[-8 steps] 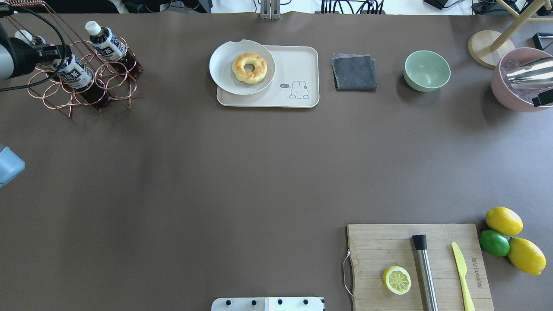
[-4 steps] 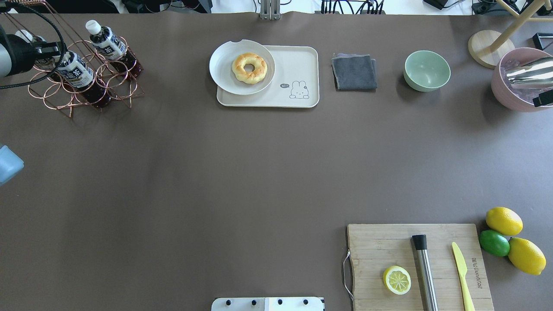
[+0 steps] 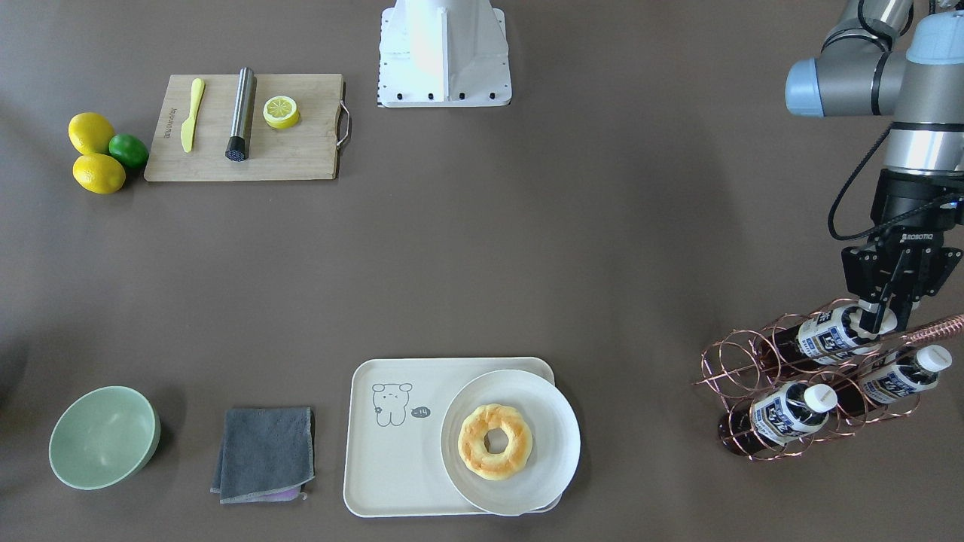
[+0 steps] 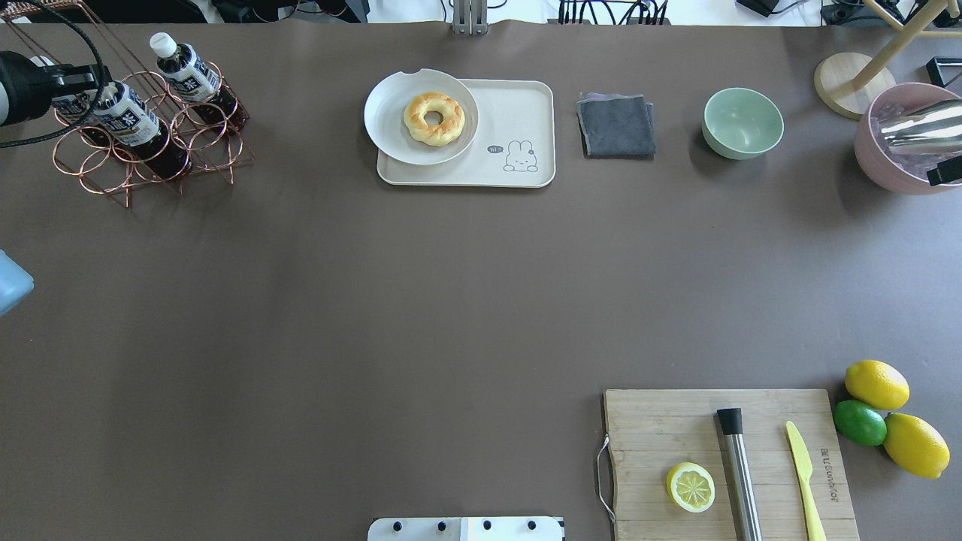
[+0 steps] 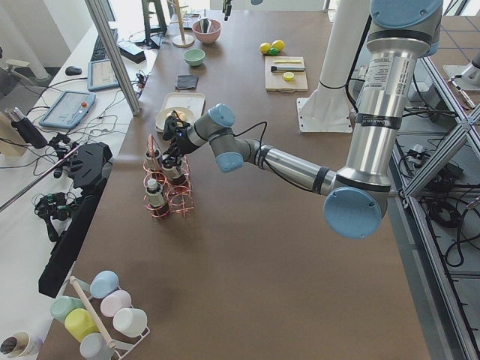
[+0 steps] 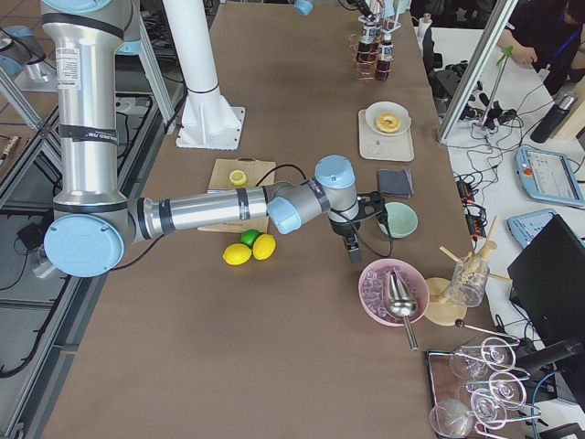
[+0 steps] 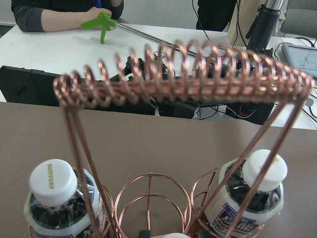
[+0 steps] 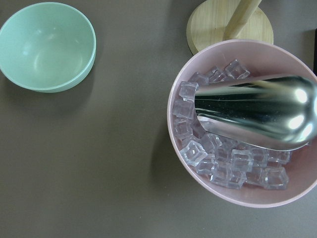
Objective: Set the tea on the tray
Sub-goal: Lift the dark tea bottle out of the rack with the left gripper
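The left hand [image 3: 877, 320] appears clamped on the cap of the tea [image 3: 828, 336], which lies slanted in the copper rack [image 4: 75, 161] at the surface's [image 4: 451, 300] far left, cap end toward the hand, the tray [image 4: 518, 113] well right along the far edge.

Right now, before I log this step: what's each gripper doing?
Left gripper: jaws closed on the cap of the tea.
Right gripper: jaws open, holding nothing.

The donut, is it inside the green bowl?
No, the donut lies on the white plate, which rests on the tray; the green bowl holds nothing.
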You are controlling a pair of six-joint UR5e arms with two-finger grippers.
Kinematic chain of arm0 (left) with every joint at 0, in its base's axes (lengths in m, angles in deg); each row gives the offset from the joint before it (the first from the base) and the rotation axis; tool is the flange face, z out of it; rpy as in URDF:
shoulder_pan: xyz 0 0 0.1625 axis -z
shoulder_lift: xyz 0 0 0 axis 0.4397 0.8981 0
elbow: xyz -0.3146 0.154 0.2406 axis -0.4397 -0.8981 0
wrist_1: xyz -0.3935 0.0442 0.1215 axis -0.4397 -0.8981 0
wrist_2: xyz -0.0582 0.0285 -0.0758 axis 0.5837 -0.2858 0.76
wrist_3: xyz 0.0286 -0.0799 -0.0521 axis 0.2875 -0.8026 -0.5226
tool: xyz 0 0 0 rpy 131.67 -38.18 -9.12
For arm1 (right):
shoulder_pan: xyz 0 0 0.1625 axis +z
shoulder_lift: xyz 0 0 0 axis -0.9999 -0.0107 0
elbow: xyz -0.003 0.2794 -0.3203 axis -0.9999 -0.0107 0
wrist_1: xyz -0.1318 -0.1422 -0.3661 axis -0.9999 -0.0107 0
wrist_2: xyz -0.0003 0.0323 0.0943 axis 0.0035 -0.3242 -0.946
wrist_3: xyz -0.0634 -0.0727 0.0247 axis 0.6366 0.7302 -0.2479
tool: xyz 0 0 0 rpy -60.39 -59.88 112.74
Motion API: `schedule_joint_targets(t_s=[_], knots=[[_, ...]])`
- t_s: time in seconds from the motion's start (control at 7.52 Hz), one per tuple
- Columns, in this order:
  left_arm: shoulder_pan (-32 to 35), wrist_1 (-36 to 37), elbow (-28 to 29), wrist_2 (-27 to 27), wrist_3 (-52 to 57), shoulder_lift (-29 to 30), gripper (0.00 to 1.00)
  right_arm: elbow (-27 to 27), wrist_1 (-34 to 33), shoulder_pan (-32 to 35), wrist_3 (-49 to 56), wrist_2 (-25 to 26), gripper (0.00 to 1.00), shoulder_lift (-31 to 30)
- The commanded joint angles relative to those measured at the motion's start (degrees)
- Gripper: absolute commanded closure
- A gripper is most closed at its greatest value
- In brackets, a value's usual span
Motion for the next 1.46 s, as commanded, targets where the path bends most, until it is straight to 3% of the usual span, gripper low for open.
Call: schedule_joint_targets(t_s=[0.0,0.4,0.8,1.06,1.33], knots=[[1.85,3.84,-5.03,2.68,0.64,-0.12,1.0,0.05,0.0,0.0,0.08,0.04,0.0,-0.11],[9.66,8.25,-9.96,13.74,7.23,-0.03,1.0,0.05,0.0,0.0,0.08,-0.05,0.0,-0.2],[11.27,19.81,-19.43,16.15,7.15,1.46,1.0,0.4,0.0,0.0,0.08,-0.05,0.0,-0.2],[4.28,23.02,-22.36,15.54,6.54,6.1,1.0,0.93,0.0,0.0,0.08,-0.05,0.0,0.07],[-5.47,25.55,-22.37,7.59,6.36,12.33,1.0,4.6,-0.09,-0.7,-0.01,-0.14,0.0,0.24]])
